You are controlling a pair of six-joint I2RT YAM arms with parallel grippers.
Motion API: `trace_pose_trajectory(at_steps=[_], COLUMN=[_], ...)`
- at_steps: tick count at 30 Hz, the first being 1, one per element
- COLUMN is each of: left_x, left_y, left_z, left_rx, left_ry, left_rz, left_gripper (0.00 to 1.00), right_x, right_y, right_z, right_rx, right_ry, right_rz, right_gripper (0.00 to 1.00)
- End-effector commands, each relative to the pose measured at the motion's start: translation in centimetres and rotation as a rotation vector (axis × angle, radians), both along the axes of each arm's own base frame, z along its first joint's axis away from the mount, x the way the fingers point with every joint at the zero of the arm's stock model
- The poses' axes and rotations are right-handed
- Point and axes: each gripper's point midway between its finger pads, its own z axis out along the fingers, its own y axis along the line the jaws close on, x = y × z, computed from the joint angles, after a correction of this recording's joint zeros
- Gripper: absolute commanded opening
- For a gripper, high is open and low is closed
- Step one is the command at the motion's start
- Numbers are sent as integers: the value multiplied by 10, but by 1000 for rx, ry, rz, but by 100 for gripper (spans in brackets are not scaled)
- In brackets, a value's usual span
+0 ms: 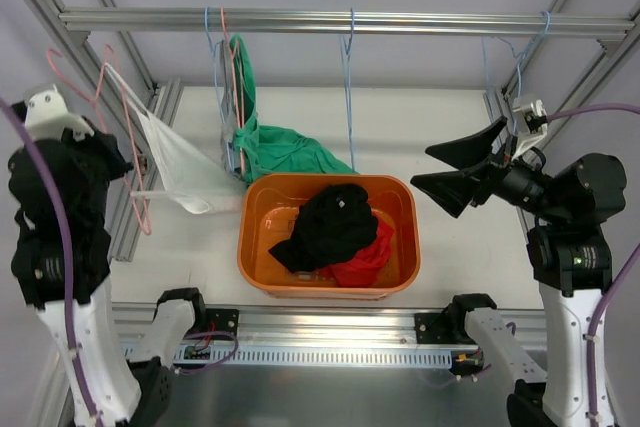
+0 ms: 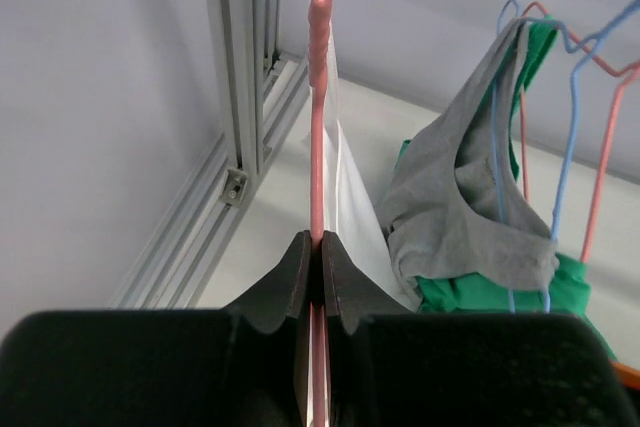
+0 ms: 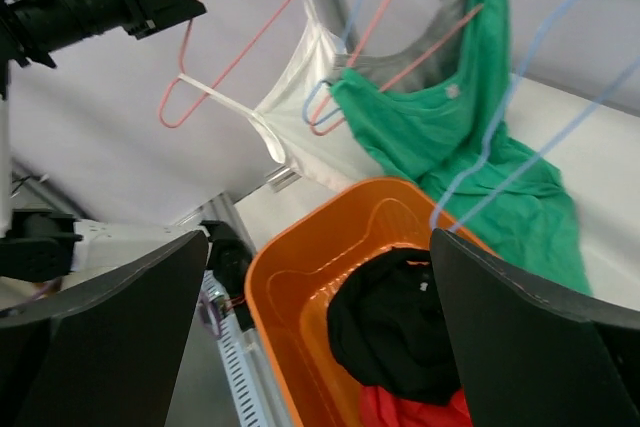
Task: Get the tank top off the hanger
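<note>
A white tank top (image 1: pixel 185 175) hangs on a pink hanger (image 1: pixel 128 127) at the left, off the rail. My left gripper (image 1: pixel 110 147) is shut on the hanger's wire. In the left wrist view the jaws (image 2: pixel 318 239) pinch the pink hanger (image 2: pixel 318 147), with the white tank top (image 2: pixel 352 207) just to its right. The right wrist view shows the tank top (image 3: pixel 310 137) draped from the hanger (image 3: pixel 220 57). My right gripper (image 1: pixel 425 168) is open and empty, up in the air right of the orange basket; in its own view (image 3: pixel 320 337) it looks toward the basket.
An orange basket (image 1: pixel 262 277) holds a black garment (image 1: pixel 330 227) and a red one (image 1: pixel 368 259). A green top (image 1: pixel 280 147) and a grey top (image 2: pixel 450 217) hang on hangers from the overhead rail (image 1: pixel 350 19). Blue hangers (image 1: pixel 347 97) also hang there. Frame posts stand on both sides.
</note>
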Motion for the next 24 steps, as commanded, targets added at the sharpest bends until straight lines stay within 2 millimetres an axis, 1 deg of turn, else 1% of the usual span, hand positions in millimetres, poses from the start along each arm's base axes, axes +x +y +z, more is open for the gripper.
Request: trace_pose_trajectory(at_steps=[1,2,3,4,5,6,7,8,9,10,11,12,13,15,16,17,18,19,20,21,22,23,24], left_x=[-29,-34,-38,-50,-54,-59,-70,-76,-81,-91,-96,-100,-110,-117,-124,-124,-122,-125,-128,-129,-133,-135,-138], left_y=[-2,-5,-7,-13,-25,-34,-43,-51,-58,-61,-62,-63,-67,-74,-78,-82,-82,-84,-85,-85,-85,-86,-87], left_z=[0,-4,-9,-7,-12,-13,-13,-21,-24,-30,-36,-50,-53,-65,-72,-77,-86,-87,-88,-87,-85,-82,-78], left_rx=[3,2,0,-14,-34,-48,-61,-77,-87,-98,-106,-123,-140,-161,-189,-204,-217,-215,-216,-220,-234,-236,-233], left_ry=[-85,-84,-78,-108,-100,-102,-121,-99,-95,-100,-90,-52,-60,-33,-27,-18,-1,-5,-8,-18,-35,-45,-58], left_rz=[12,2,-8,-24,-89,-132,-167,-208,-239,-241,-241,-242,-248,-279,-291,-316,-317,-327,-335,-335,-331,-341,-345], left_gripper=[0,0,0,0,0,0,0,0,0,0,0,0,0,0,0,0,0,0,0,0,0,0,0], right_x=[-24,-16,-17,-23,-9,-11,-24,-16,-3,-18,-14,-4,-20,-21,-22,-22,-19,-21,-13,-10,-13,-8,-8], right_y=[20,25,29,39,50,56,74,84,103,120,133,155,174,204,237,250,263,278,300,309,320,337,344], right_z=[45,46,57,59,55,65,58,57,46,49,47,34,40,35,18,25,21,17,-3,-5,-10,-30,-28], right_rx=[46,47,54,57,45,42,18,3,-41,-46,-56,-96,-90,-102,-128,-116,-123,-123,-151,-150,-149,-184,-182], right_ry=[-106,-94,-112,-102,-81,-111,-85,-87,-91,-104,-103,-103,-136,-155,-140,-159,-154,-155,-134,-138,-146,-142,-158], right_rz=[149,158,171,225,234,251,326,306,315,381,375,392,453,488,538,544,545,558,560,557,570,577,574], right_gripper=[99,100,100,100,100,99,99,98,98,98,98,98,97,96,94,93,90,88,87,85,83,81,80])
